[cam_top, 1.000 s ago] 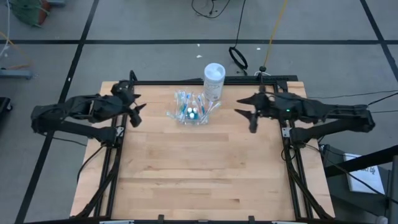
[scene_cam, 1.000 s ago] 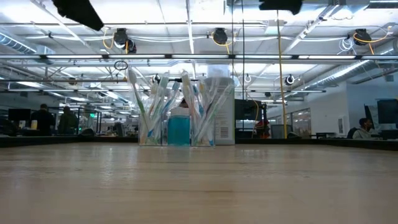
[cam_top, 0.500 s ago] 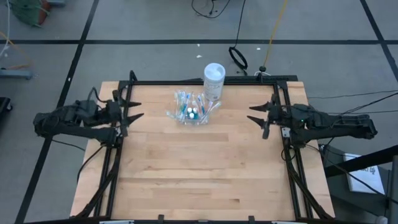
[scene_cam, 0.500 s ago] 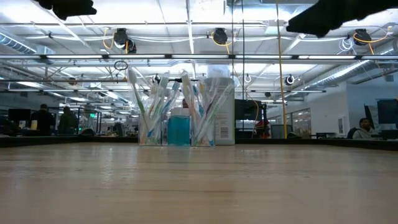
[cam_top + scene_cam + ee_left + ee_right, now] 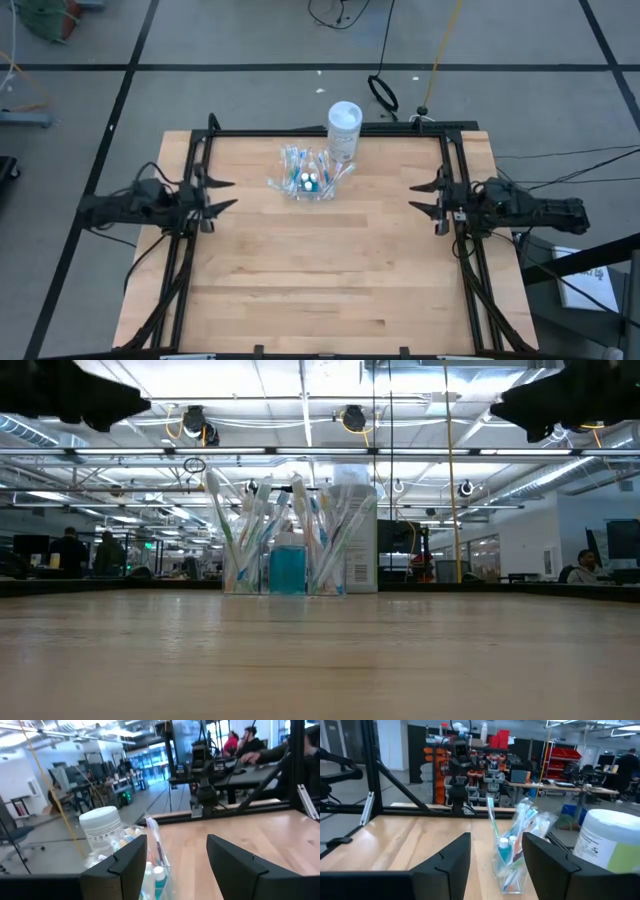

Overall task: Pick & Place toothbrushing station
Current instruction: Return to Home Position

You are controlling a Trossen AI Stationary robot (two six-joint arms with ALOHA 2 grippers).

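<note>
A small clear plastic cup (image 5: 310, 178) stands on its base at the far middle of the wooden table, holding several pastel toothbrushes (image 5: 250, 525) and small blue bottles. It also shows in the right wrist view (image 5: 512, 855) and the left wrist view (image 5: 152, 865). My left gripper (image 5: 218, 195) is open and empty at the table's left edge. My right gripper (image 5: 430, 197) is open and empty at the table's right edge. Both point toward the cup from well away.
A taller white cylindrical container (image 5: 344, 130) stands just behind and to the right of the cup, near the far edge. Black frame rails (image 5: 190, 240) run along the table's left, right and far edges. People sit at desks in the room beyond.
My right arm has drawn back from the cup. My left gripper has moved toward the table's near edge, my right gripper toward the table's right and near edges. Both have stayed open. The cup has not moved.
</note>
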